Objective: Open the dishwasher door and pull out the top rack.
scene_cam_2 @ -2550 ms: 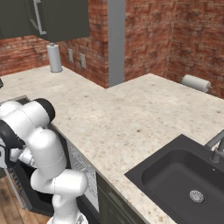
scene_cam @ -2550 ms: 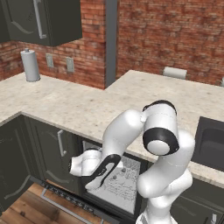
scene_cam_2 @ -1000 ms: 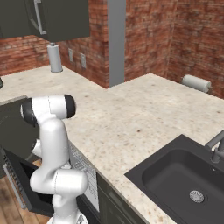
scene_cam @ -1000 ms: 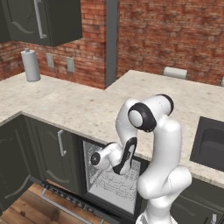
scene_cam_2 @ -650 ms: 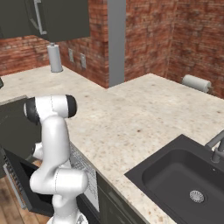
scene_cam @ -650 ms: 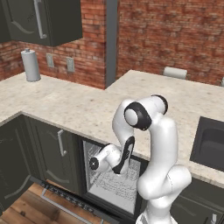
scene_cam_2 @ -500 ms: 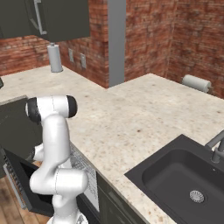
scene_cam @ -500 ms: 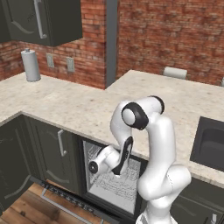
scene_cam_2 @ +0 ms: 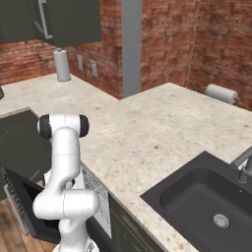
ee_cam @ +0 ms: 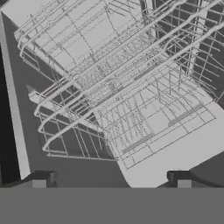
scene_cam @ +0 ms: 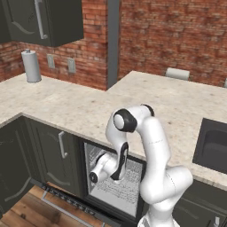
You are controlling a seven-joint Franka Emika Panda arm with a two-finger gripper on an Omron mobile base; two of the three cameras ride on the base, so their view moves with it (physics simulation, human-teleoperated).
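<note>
The dishwasher door (scene_cam: pixel 66 206) hangs folded down and open, its silver bar handle along the low outer edge; in the right base view the dishwasher door (scene_cam_2: pixel 27 206) is a dark panel at the lower left. My wrist (scene_cam: pixel 104 167) sits in the open mouth of the machine. The top rack (scene_cam: pixel 95 151) shows as thin grey wire just under the counter, still inside the tub. In the hand view my gripper (ee_cam: pixel 111 181) stands open with nothing between its fingertips (ee_cam: pixel 43 179). Layered wire rack grids (ee_cam: pixel 113 87) spread ahead of it; I cannot tell which layer is the top rack.
The speckled counter (scene_cam: pixel 80 111) overhangs the dishwasher opening. Dark cabinet doors (scene_cam: pixel 53 150) with short handles flank it on the left. A black sink (scene_cam_2: pixel 206 206) lies to the right. A paper towel roll (scene_cam: pixel 31 66) stands by the brick wall. Wood floor (scene_cam: pixel 26 213) lies below the door.
The arm's elbow has swung a little to the left while the hand stays in the dishwasher mouth. The jaws have stayed open and the door has stayed down.
</note>
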